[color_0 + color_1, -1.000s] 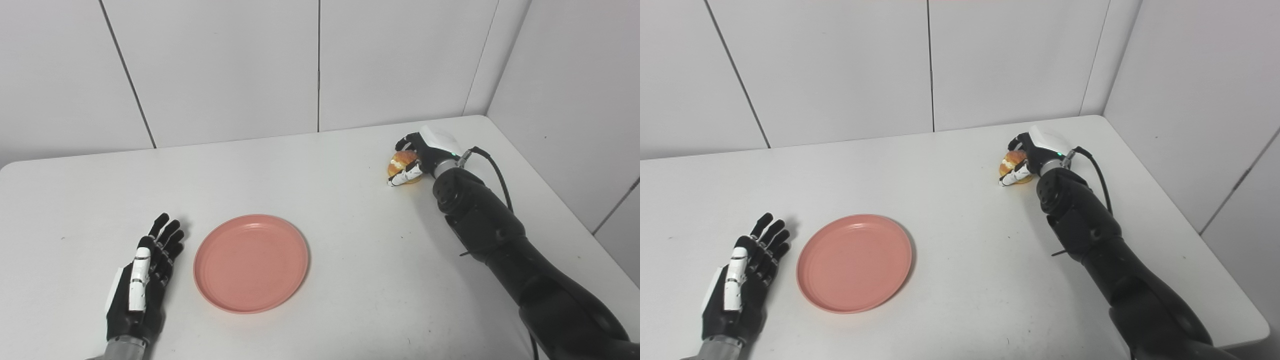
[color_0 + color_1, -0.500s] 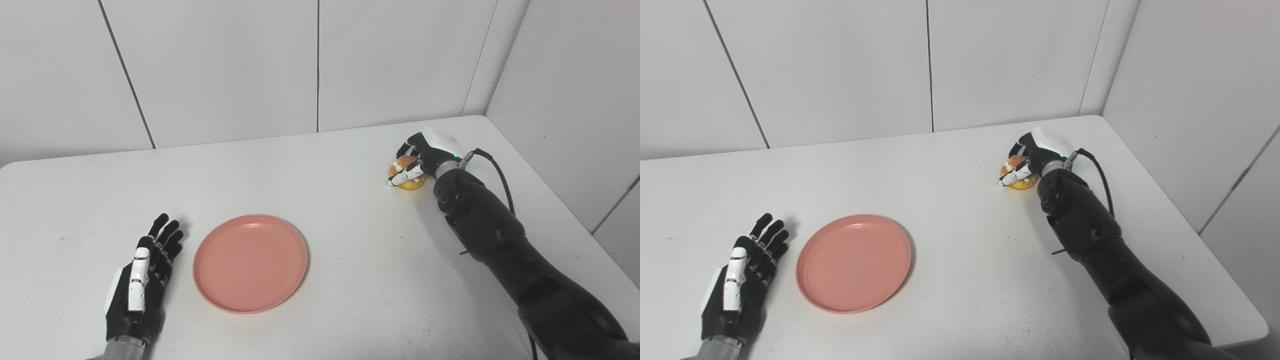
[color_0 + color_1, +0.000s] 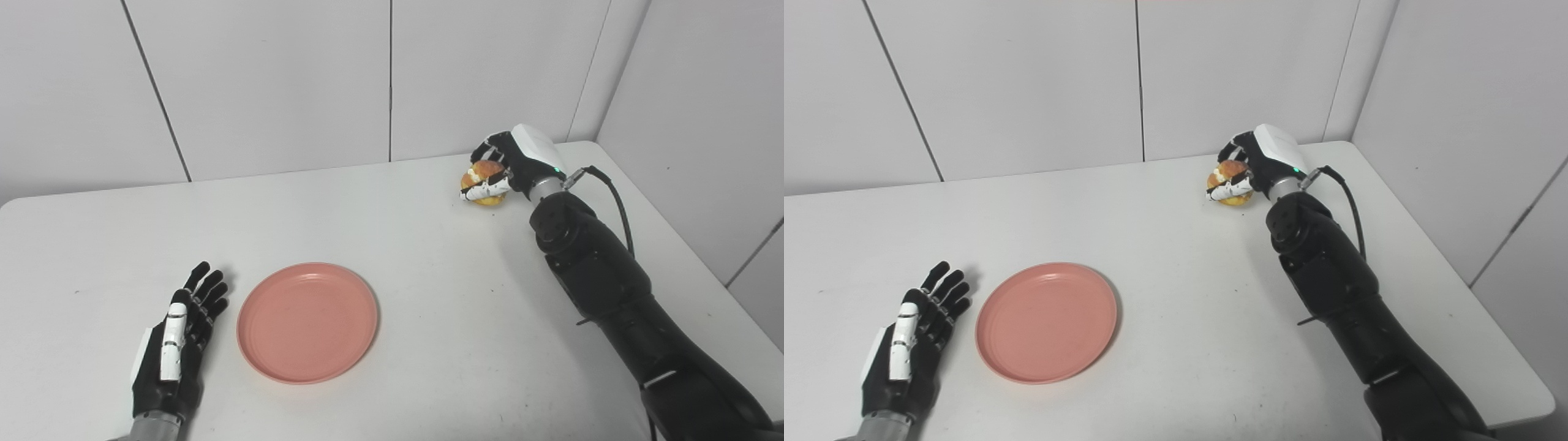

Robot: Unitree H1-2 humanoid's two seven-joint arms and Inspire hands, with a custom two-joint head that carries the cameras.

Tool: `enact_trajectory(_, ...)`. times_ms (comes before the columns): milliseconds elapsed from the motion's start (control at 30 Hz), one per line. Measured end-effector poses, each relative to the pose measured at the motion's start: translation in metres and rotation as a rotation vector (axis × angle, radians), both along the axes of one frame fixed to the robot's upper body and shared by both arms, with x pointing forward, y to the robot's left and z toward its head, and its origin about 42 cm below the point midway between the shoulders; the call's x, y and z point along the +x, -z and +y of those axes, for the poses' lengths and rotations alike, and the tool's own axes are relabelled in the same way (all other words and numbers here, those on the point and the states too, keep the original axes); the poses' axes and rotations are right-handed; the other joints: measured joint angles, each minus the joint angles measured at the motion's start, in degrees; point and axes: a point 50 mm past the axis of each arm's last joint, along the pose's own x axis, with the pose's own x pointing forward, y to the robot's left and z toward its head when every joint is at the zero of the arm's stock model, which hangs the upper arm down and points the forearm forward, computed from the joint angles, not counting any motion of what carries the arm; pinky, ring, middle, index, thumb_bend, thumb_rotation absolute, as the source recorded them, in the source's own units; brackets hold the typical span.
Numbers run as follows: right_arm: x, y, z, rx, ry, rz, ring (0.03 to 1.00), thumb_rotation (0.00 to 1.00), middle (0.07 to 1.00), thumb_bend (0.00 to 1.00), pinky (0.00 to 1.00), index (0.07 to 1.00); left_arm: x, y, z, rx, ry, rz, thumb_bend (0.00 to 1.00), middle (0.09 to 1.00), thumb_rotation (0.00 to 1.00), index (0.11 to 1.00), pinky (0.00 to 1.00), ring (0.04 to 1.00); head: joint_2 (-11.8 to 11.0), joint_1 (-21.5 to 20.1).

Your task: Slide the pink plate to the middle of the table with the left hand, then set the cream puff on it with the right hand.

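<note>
- The right hand [image 3: 511,165] is clamped around the cream puff [image 3: 484,182], near the table's [image 3: 429,294] far right corner.
- The pink plate [image 3: 307,322] lies near the front edge (left of centre).
- The left hand [image 3: 174,346] rests flat just beside it, fingers apart.

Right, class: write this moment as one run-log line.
right hand: shut on cream puff, lifted | left hand: open, beside pink plate | puff not yet on plate
</note>
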Motion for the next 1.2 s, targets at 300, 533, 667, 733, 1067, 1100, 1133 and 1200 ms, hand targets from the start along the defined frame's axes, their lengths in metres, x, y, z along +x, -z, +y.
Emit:
enact_trajectory(300,-0.021,-0.029,0.027,-0.014,-0.129,-0.062,0.410,0.00,0.447,0.52,0.33,0.525,-0.013,0.001,-0.014,-0.013,-0.015,-0.002,0.46,0.925,1.00,0.903,0.95,0.931,0.5,3.7)
enact_trajectory(533,-0.033,-0.041,0.056,0.002,-0.221,-0.090,0.382,0.00,0.441,0.52,0.30,0.535,-0.021,0.000,-0.027,-0.005,-0.039,-0.006,0.46,0.912,1.00,0.893,0.93,0.918,1.7,8.8)
enact_trajectory(667,-0.043,-0.042,0.085,0.018,-0.300,-0.108,0.404,0.00,0.449,0.52,0.34,0.526,-0.023,-0.001,-0.035,0.011,-0.052,-0.005,0.46,0.910,1.00,0.894,0.92,0.916,2.2,11.3)
enact_trajectory(733,-0.047,-0.041,0.100,0.024,-0.345,-0.113,0.409,0.00,0.451,0.52,0.35,0.522,-0.025,-0.003,-0.040,0.009,-0.062,-0.006,0.46,0.907,1.00,0.891,0.91,0.911,2.6,13.6)
enact_trajectory(1067,-0.060,-0.027,0.143,-0.014,-0.492,-0.078,0.401,0.00,0.442,0.52,0.36,0.520,-0.025,-0.005,-0.057,0.045,-0.095,-0.002,0.45,0.919,1.00,0.909,0.93,0.916,3.5,18.4)
enact_trajectory(1100,-0.061,-0.025,0.148,-0.009,-0.507,-0.075,0.405,0.00,0.446,0.53,0.36,0.516,-0.025,-0.005,-0.058,0.054,-0.094,-0.003,0.45,0.917,1.00,0.908,0.93,0.914,3.8,19.5)
enact_trajectory(1133,-0.063,-0.023,0.153,-0.002,-0.524,-0.069,0.405,0.00,0.446,0.53,0.36,0.516,-0.025,-0.005,-0.059,0.056,-0.095,-0.003,0.45,0.917,1.00,0.908,0.93,0.914,3.8,19.5)
enact_trajectory(1200,-0.067,-0.016,0.163,0.006,-0.552,-0.052,0.406,0.00,0.449,0.53,0.36,0.513,-0.025,-0.005,-0.060,0.065,-0.098,-0.003,0.45,0.916,1.00,0.908,0.93,0.913,4.0,20.5)
